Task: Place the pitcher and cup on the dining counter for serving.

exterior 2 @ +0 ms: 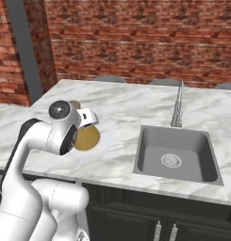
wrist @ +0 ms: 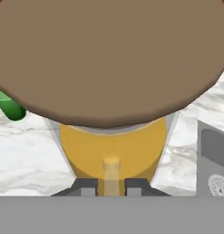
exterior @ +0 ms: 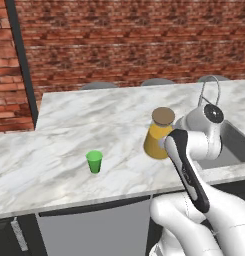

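Item: pitcher [exterior: 159, 136]. Glass cone, orange liquid, brown lid [wrist: 109, 59]. Stands upright on the counter [exterior: 69, 125], just left of the sink [exterior 2: 176, 157], near the front edge. In the right base view it is largely behind the arm's wrist; only part of the orange body [exterior 2: 87, 137] shows.

Item: cup [exterior: 94, 161]. Green, upright on the same counter, well left of the pitcher, near the front edge. A sliver of it shows at the left of the hand view [wrist: 8, 106].

Item: gripper [wrist: 111, 186]. At the pitcher's handle [wrist: 111, 171]. The two fingertips [wrist: 86, 186] flank the handle closely, one each side. Probably clamped on it, though the tips are cut off at the frame bottom and contact cannot be confirmed.

Status: both pieces appear to rest on the counter already; the step in hand looks like gripping the pitcher by its handle to lift and carry it away.

Risks:
- Tall, wide-based vessel held by a thin handle: a sideways pull while lifting could tip it.
- Sink lip just beside: a nudge to the right could send the base over the edge.
- Front edge near: a backward drag with the handle caught could pull it off.
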Controlling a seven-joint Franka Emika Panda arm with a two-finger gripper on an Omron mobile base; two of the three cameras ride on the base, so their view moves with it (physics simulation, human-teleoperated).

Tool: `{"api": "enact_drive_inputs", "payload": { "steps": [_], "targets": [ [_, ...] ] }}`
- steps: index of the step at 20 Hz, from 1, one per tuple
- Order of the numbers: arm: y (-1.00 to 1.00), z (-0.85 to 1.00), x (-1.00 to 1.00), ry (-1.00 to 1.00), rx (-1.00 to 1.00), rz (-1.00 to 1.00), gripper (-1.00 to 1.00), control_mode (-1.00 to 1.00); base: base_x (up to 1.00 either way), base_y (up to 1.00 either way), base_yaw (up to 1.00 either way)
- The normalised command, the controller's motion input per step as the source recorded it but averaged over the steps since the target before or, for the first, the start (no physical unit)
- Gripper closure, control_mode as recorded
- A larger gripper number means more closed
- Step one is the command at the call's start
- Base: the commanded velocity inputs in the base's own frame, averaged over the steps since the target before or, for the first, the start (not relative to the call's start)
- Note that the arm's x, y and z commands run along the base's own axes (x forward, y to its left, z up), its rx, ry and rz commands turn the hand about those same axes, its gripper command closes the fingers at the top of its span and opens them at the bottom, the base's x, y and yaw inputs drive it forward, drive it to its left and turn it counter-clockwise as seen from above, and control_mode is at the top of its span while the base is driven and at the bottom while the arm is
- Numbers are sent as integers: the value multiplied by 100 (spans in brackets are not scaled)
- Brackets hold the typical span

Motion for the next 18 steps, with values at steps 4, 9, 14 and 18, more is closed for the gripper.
{"api": "enact_drive_inputs", "payload": {
  "steps": [4,9,14,18],
  "targets": [
    [0,42,-14,0,0,0,100,-100,0,0,0],
    [0,23,-22,0,0,1,100,-100,0,0,0],
    [0,0,0,0,0,0,100,100,-82,-11,0],
    [0,0,0,0,0,0,100,100,-93,-54,-5]
  ]
}}
